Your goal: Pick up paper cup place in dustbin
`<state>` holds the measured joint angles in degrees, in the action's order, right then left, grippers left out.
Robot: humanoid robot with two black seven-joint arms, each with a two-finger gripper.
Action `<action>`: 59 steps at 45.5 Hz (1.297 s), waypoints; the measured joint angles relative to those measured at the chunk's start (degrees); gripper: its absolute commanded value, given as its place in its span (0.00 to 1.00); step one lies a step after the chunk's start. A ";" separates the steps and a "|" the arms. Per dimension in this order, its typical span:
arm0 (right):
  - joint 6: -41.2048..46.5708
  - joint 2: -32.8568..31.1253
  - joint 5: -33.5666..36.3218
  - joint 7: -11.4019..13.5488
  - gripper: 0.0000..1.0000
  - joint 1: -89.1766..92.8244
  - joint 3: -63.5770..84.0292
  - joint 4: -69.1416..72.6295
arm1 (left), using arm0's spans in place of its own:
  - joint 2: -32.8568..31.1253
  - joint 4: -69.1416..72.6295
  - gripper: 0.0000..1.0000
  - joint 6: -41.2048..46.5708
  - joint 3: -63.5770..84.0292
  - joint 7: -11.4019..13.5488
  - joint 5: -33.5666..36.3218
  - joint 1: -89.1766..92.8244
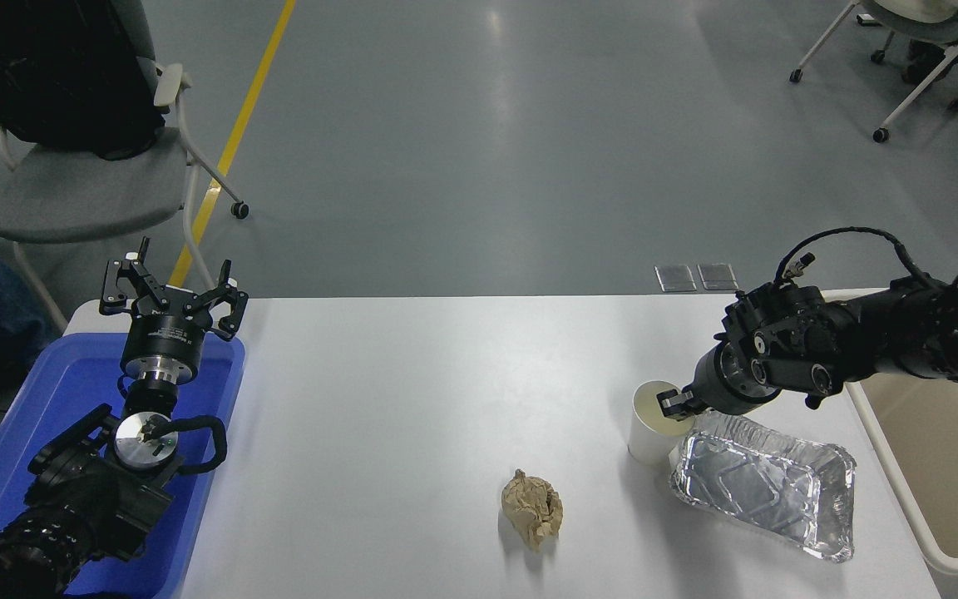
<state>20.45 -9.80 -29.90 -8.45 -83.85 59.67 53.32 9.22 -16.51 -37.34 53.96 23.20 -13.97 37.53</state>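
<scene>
A: Starting at nine o'clock, our left tool (173,293) hangs parked over the blue tray (38,391), its fingers spread wide and holding nothing.

B: Agreed. Moving across the tabletop (412,399), the crumpled brown paper ball (532,508) lies at about six o'clock, well apart from the job.

A: Then the paper cup (654,423), at roughly four o'clock, standing upright on the tabletop, with the foil tray (766,481) just beside it at its right.

B: Our right tool (672,405) is at the cup's rim on its three o'clock side. One fingertip seems to dip inside the mouth, but we cannot tell from this angle how far the tool is open or whether it has the wall pinched yet.

A: So we judge the step in hand to be the grasp. To do it well, we'd want one finger inside and one outside the wall, closing gently, since thin paper will likely buckle under a hard squeeze.

B: And lift straight up before swinging, so the cup's base clears the foil tray. The dustbin (936,559) waits at the far right edge, three to four o'clock, only partly in view; we'd carry the cup over its rim before letting go.
</scene>
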 measured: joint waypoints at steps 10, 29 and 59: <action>2.66 -3.05 0.44 -0.42 0.00 -8.09 0.09 6.94 | 0.00 -0.02 0.99 0.00 0.00 0.00 -0.01 0.00; 10.61 -9.57 0.68 -0.55 0.00 -30.40 4.04 22.52 | 0.01 0.00 0.99 -0.02 0.03 0.00 0.00 0.00; 22.38 -16.20 -0.17 0.02 0.00 -50.30 8.22 28.70 | 0.00 0.00 0.99 -0.02 0.00 0.00 0.01 0.00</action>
<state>42.83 -26.00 -30.06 -8.43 -134.15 67.89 82.02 9.22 -16.51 -37.37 53.97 23.20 -13.96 37.53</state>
